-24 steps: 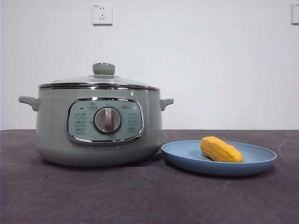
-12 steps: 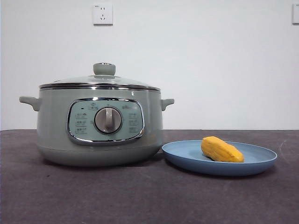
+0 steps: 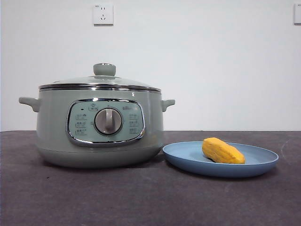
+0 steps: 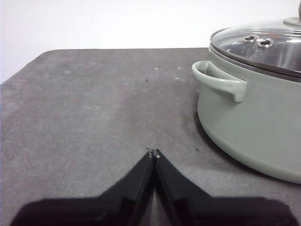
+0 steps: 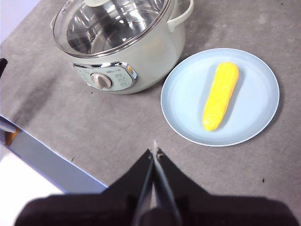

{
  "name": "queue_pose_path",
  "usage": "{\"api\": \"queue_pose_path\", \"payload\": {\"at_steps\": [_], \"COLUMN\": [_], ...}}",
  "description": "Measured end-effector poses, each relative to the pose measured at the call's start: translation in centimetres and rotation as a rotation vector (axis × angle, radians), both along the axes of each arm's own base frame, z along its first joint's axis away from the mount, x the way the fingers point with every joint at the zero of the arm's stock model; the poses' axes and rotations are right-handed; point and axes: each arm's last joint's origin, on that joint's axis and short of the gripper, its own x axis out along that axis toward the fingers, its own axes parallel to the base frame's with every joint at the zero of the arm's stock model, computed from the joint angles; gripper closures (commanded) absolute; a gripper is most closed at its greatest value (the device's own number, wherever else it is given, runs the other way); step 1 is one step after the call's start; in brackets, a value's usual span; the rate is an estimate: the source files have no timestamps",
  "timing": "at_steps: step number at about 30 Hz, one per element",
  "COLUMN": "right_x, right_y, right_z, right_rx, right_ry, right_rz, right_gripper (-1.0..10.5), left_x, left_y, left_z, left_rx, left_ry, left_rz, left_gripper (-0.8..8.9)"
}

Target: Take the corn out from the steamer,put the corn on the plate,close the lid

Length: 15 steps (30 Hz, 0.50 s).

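Both grippers are seen clenched on nothing: the left gripper (image 4: 154,153) is held low over the bare tabletop (image 4: 94,108) beside the steamer's (image 3: 100,127) side handle (image 4: 218,81), and the right gripper (image 5: 154,151) is held high above the tabletop's near part, between steamer and plate (image 5: 249,117). Neither is touching anything. The corn (image 3: 222,151) is lying flat on the plate, just beside the steamer. The lid (image 3: 99,82) is seated level on the steamer's rim, knob (image 3: 104,69) up; through the glass only the empty metal bowl is seen. All three steps are judged done, with the arms parked.

Handling, as judged: the corn looks light and stiff, tapered, with a bumpy surface, so it is best pinched across its thick middle; it may roll on the shallow plate if nudged. The lid is glass, breakable and probably slick at the chrome rim, so it should be taken by the knob only. The steamer is judged heavy and unlikely to shift.
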Motion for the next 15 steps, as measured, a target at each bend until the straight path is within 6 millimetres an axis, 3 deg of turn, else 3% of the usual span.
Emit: {"api": "queue_pose_path", "payload": {"at_steps": [15], "right_x": [-0.28], "right_y": [-0.25], "right_z": [0.25], "right_rx": [-0.030], "right_ry": [-0.055], "right_rz": [-0.022], "right_gripper": [9.5], "left_x": [0.00], "left_y": [0.00], "left_z": [-0.01], "left_rx": [0.000], "left_ry": [0.000], "left_rz": [0.000], "left_gripper": [8.17]}}
